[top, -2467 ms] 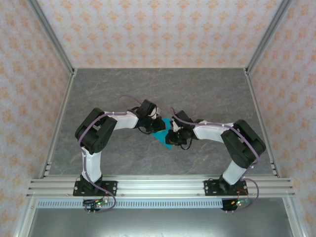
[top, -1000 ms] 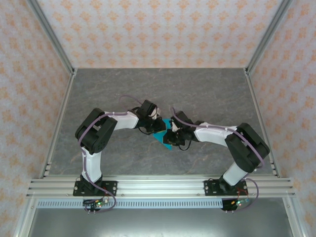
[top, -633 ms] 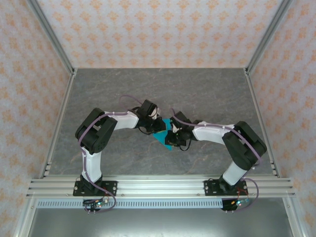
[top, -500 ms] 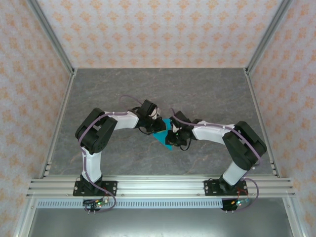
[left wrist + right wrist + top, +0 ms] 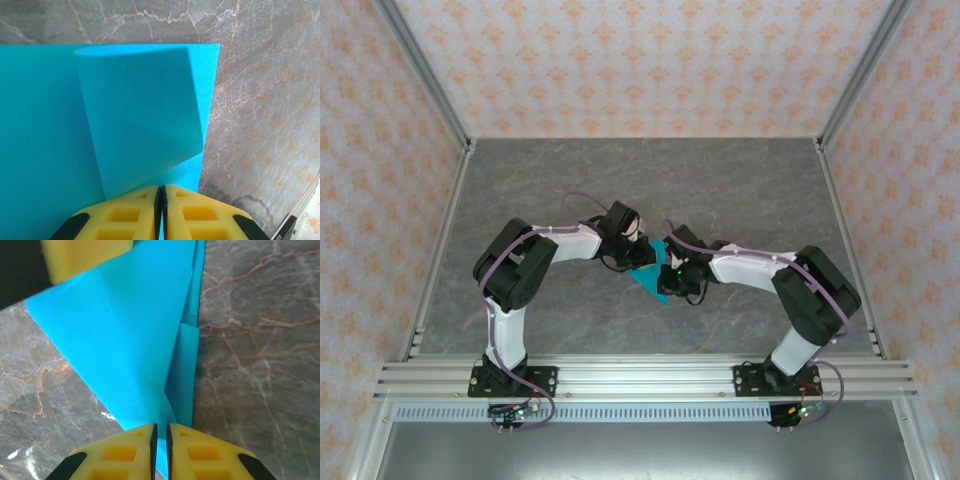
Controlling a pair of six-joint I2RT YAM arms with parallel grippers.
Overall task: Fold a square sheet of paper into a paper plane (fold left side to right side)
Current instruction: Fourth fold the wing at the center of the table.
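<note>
Holding firm, both of them! The left gripper (image 5: 160, 192) has its yellow pads pressed together on the near edge of the sheet of paper (image 5: 140, 115). The right gripper (image 5: 160, 431) is pinching a pointed corner of the same sheet.

Over the last couple of seconds barely anything has shifted. The right arm has nudged a touch towards its partner, the left has not budged, and neither grip has let go. By my reading that small nudge is lining the sides up, not finishing the fold. Just ahead of the left fingertips a flap curls over the flat part, rounded and not yet creased. Ahead of the right fingertips the layers overlap in a long slanted wedge.

The paper sits right between the two grippers, part of it resting on the grey marble table (image 5: 570, 180). From the right wrist, the left gripper's yellow pad (image 5: 85, 252) looms at the far end of the sheet. That is the squeeze: two wrists close together over one small sheet. The patterned walls (image 5: 380, 150) stand well apart from both hands.
</note>
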